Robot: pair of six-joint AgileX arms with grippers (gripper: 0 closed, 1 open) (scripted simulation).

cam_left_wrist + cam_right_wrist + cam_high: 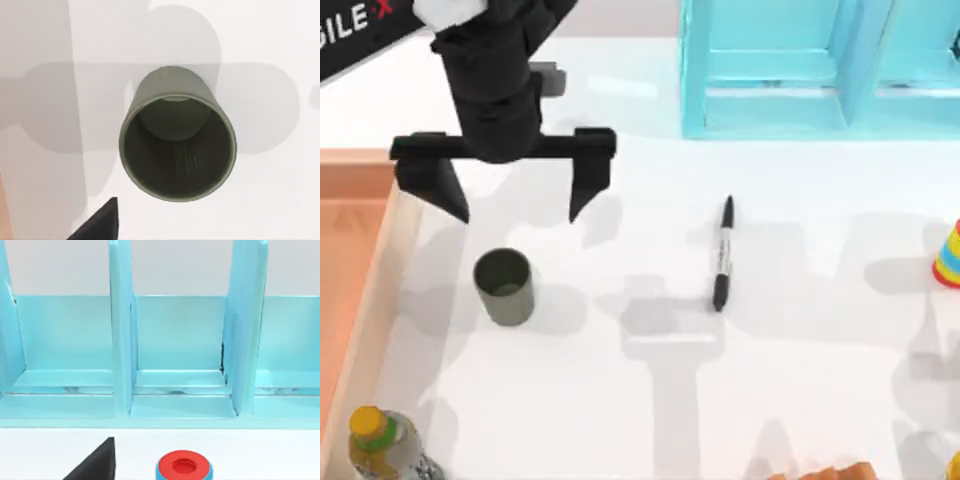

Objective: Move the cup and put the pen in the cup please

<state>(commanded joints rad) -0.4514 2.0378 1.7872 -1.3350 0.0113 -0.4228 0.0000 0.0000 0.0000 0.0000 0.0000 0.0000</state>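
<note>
The olive-grey cup (pixel 505 285) stands upright on the white table at the left, its dark inside facing up. My left gripper (pixel 517 212) hangs above the table just behind the cup, open wide, with nothing between its fingers. In the left wrist view the cup (pixel 177 145) sits straight below, and one black fingertip (pixel 100 225) shows beside it without touching. The pen (pixel 722 255) lies flat near the table's middle, apart from the cup, black cap toward the front. My right arm is parked; its black fingertip (pixel 97 464) shows set wide to one side.
A light-blue shelf unit (pixel 820 70) stands at the back right. A yellow-capped bottle (pixel 375 435) is at the front left, a striped cone toy (pixel 948 255) at the right edge. A red and blue round piece (pixel 184 466) lies before the shelf. A wooden rim (pixel 370 300) borders the left side.
</note>
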